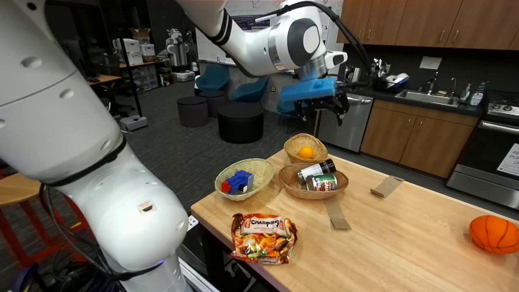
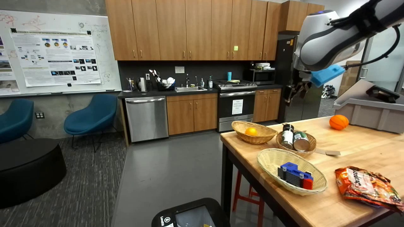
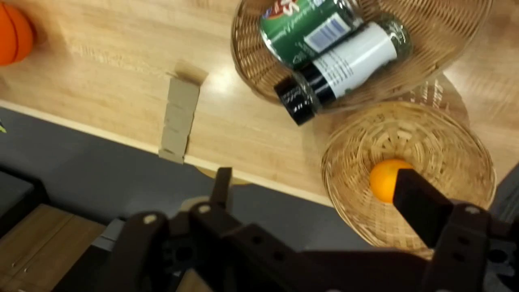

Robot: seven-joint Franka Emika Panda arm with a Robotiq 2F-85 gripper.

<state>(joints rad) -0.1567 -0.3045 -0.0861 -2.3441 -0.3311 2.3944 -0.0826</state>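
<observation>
Gripper (image 3: 313,174) is hovering spread and empty, seemingly pre-grasp; orange (image 3: 383,182) is lying in basket (image 3: 462,154) below; any pick would be needing descent.

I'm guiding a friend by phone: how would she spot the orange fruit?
On the wooden table stand three woven baskets. The orange fruit sits alone in the basket at the table's corner. Its plain skin sets it apart from the larger, dark-lined basketball outside the baskets.

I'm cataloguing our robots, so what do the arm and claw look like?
The Franka Emika Panda arm is white and rounded, with grey trim, black straps and black cables; a blue cover tops the black, two-fingered Robotiq claw.
</observation>
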